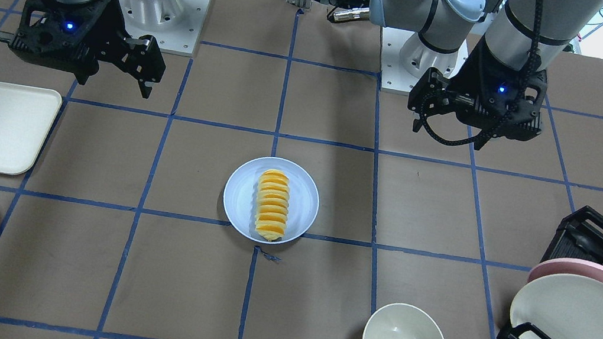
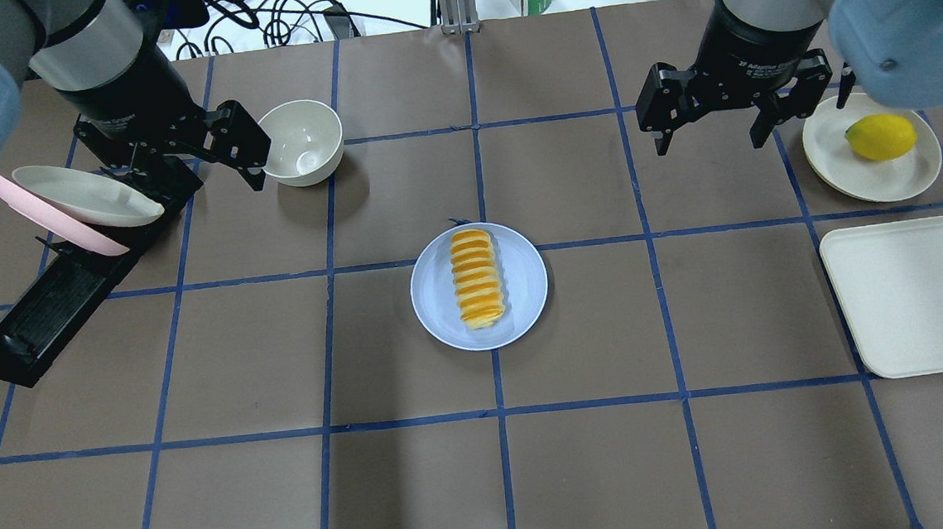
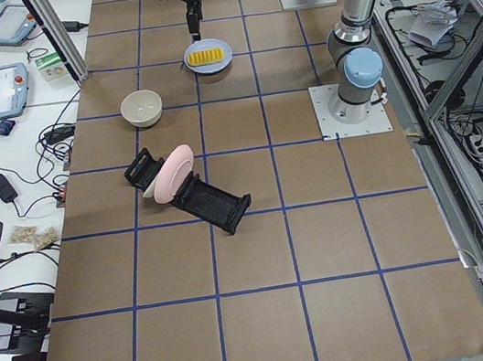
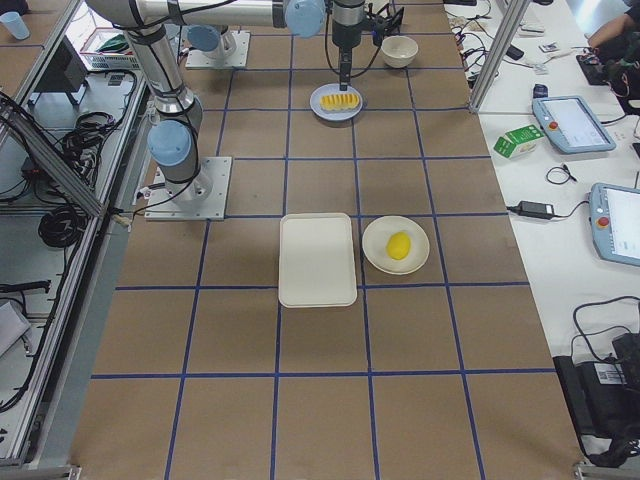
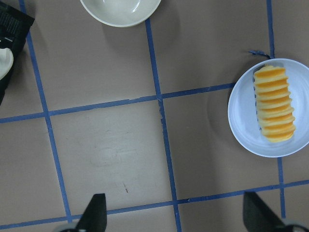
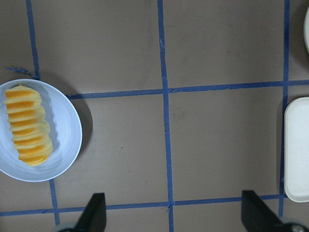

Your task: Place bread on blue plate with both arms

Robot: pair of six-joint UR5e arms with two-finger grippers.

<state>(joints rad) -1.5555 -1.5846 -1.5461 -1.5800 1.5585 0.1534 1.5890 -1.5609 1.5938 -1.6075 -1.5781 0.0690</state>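
The bread [image 2: 477, 278] lies lengthwise on the blue plate [image 2: 524, 287] at the table's middle, also seen in the front view as bread [image 1: 272, 204] on plate [image 1: 304, 200]. My left gripper [image 2: 191, 164] hangs open and empty above the table, well to the plate's left, near the white bowl. My right gripper [image 2: 709, 132] hangs open and empty well to the plate's right. The left wrist view shows the bread [image 5: 274, 104] on the plate [image 5: 246, 130] at its right, clear of the open gripper [image 5: 176, 217]. The right wrist view shows the bread [image 6: 26, 124] at its left.
A white bowl [image 2: 301, 141] stands next to my left gripper. A black rack [image 2: 43, 315] holds a pink plate [image 2: 63, 235] and a white plate [image 2: 77, 197] at the left. At the right are a yellow fruit [image 2: 882, 136] on a white plate [image 2: 846, 168] and a cream tray [image 2: 921, 291].
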